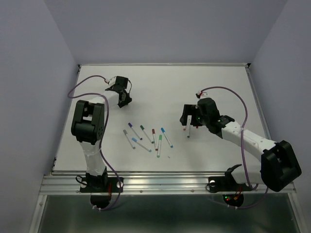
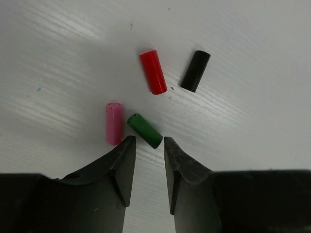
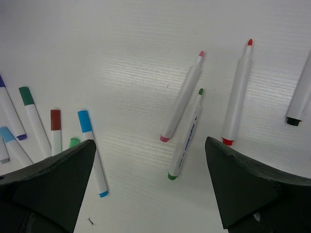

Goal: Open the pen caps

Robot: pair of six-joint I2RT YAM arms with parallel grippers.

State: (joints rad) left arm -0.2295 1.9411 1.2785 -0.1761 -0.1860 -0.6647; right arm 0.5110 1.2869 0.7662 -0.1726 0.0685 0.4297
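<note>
Both sets are empty: our right jaws stand wide, our left jaws barely parted, a green cap (image 2: pixel 145 130) just past their tips. Capped pens (image 3: pixel 92 155) lie lower left in the right wrist view, barrels roughly up-down, nearer our right jaws, we judge.

Left arm (image 1: pixel 93 158), right arm (image 1: pixel 245 137): white links, black joints, purple cables (image 1: pixel 80 86).

Even overhead light, soft glare on table (image 3: pixel 146 73), sharp focus
</note>
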